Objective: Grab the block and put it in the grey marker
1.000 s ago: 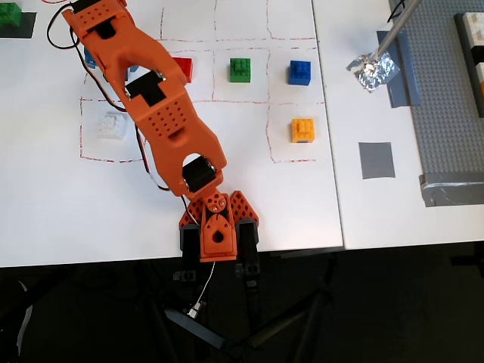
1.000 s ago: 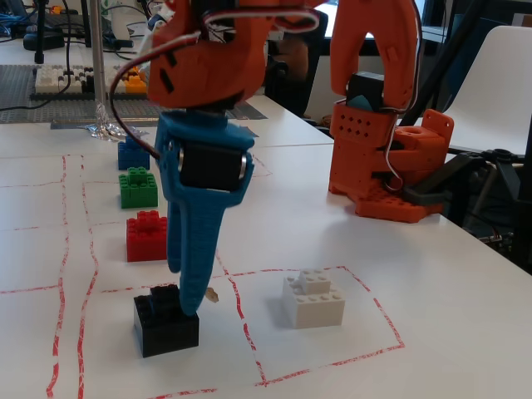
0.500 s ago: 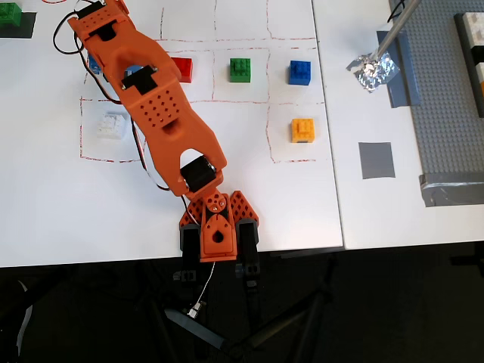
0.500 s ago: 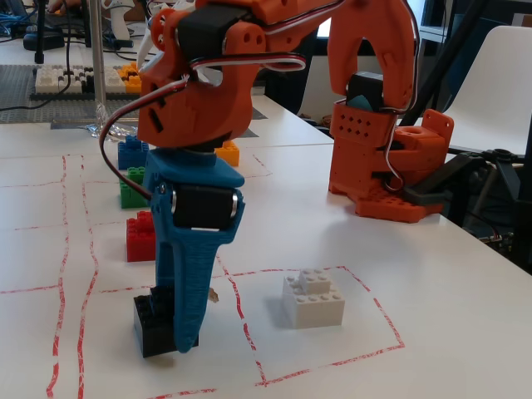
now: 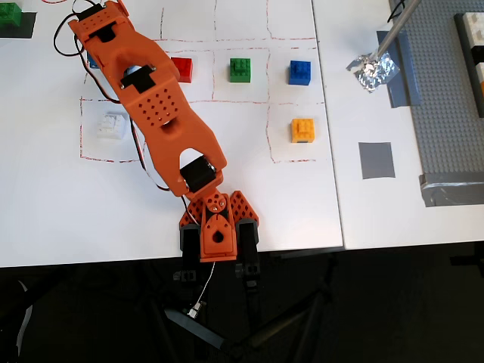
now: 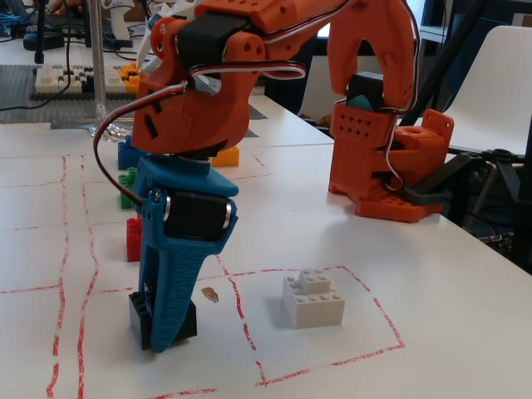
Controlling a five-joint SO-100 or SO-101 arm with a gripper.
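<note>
In the fixed view my blue gripper [image 6: 164, 332] points straight down at the table. Its near finger [image 6: 174, 291] stands against the front of the black block [image 6: 138, 314], which shows on both sides of it and rests on the white table. The far finger is hidden. The jaws look closed around the block. In the overhead view my orange arm [image 5: 151, 106] covers the block, and only a blue edge of the gripper [image 5: 91, 59] shows. The grey marker [image 5: 376, 159] lies far to the right in the overhead view, bare.
Red [image 5: 181, 68], green [image 5: 240, 69], blue [image 5: 300, 72], orange [image 5: 303, 129] and white [image 5: 112, 125] blocks sit in red-lined squares. The white block [image 6: 313, 297] lies right of the gripper. In the overhead view crumpled foil [image 5: 373, 70] lies above the marker and a studded baseplate [image 5: 454, 113] lies right of it.
</note>
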